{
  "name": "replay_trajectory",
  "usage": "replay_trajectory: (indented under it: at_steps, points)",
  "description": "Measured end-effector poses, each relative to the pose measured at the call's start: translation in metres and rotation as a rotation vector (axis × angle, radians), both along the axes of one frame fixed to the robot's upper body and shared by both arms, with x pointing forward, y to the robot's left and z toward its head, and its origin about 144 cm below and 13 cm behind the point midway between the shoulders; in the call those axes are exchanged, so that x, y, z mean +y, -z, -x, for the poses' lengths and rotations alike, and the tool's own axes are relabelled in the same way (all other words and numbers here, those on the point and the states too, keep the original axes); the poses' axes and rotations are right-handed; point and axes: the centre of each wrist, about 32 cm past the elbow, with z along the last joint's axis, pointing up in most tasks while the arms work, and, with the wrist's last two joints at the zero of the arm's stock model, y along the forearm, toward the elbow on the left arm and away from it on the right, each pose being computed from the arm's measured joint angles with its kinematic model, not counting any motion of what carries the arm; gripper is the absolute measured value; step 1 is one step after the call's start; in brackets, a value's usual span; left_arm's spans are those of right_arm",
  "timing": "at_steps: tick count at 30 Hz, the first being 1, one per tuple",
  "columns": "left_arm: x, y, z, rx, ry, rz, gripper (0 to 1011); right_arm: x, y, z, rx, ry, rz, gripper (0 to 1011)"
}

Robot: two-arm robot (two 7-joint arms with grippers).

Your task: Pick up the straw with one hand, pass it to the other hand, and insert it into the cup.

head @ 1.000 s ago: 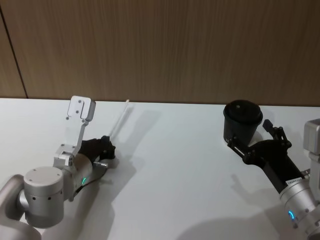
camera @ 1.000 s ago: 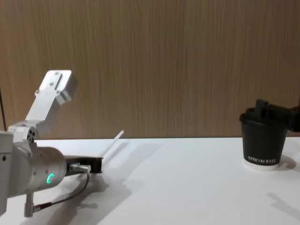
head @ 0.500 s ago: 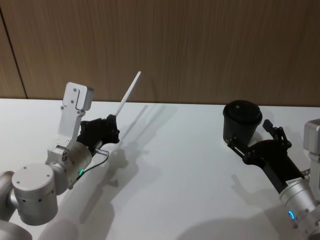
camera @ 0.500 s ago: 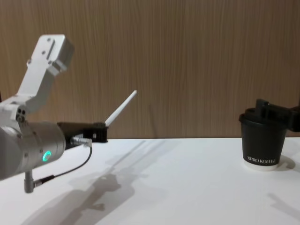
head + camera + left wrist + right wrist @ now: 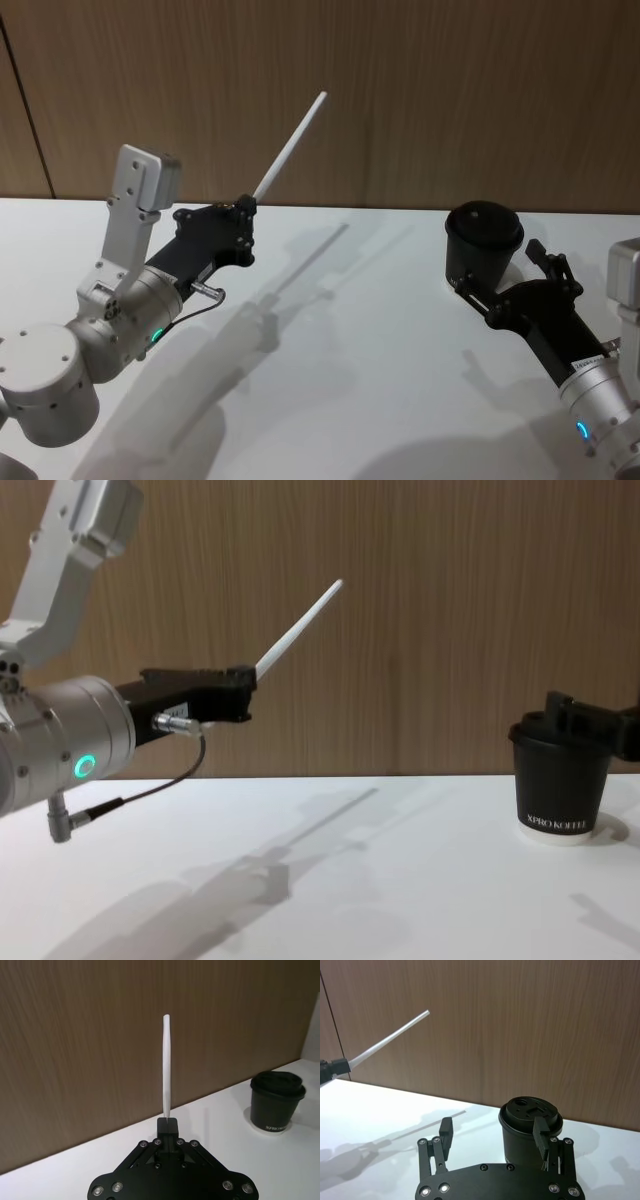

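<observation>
Above the left side of the white table (image 5: 380, 330), the left gripper (image 5: 243, 203) had risen well clear of the surface; a second before it had sat low on the tabletop, and half a second before it was only partly lifted. Its fingers were clamped on the lower end of the straw (image 5: 290, 150), which slanted up and to the right, its free tip now high against the wooden wall. In the left wrist view the straw (image 5: 166, 1065) stood straight out from the pinched fingertips. On the right, the cup (image 5: 483, 240) stood upright on the table with its lid on, unmoved. The right gripper (image 5: 492, 1125) had kept its place beside the cup, fingers spread wide and holding nothing; whether they touched the cup could not be told.
</observation>
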Motion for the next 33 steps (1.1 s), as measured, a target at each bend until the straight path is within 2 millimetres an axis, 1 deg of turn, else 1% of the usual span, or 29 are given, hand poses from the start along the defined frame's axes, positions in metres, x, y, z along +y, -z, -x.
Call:
replay_trajectory:
  at_steps: [14, 25, 33]
  points:
    - [0.004, -0.011, 0.006, -0.115, 0.125, 0.021, 0, 0.000, 0.000, 0.000, 0.000, 0.000, 0.000, 1001]
    - [0.002, -0.021, 0.006, -0.163, 0.194, 0.038, 1, 0.000, 0.000, 0.000, 0.000, 0.000, 0.000, 1001]
    - [0.001, -0.024, 0.006, -0.177, 0.219, 0.045, 1, 0.000, 0.000, 0.000, 0.000, 0.000, 0.000, 1001]
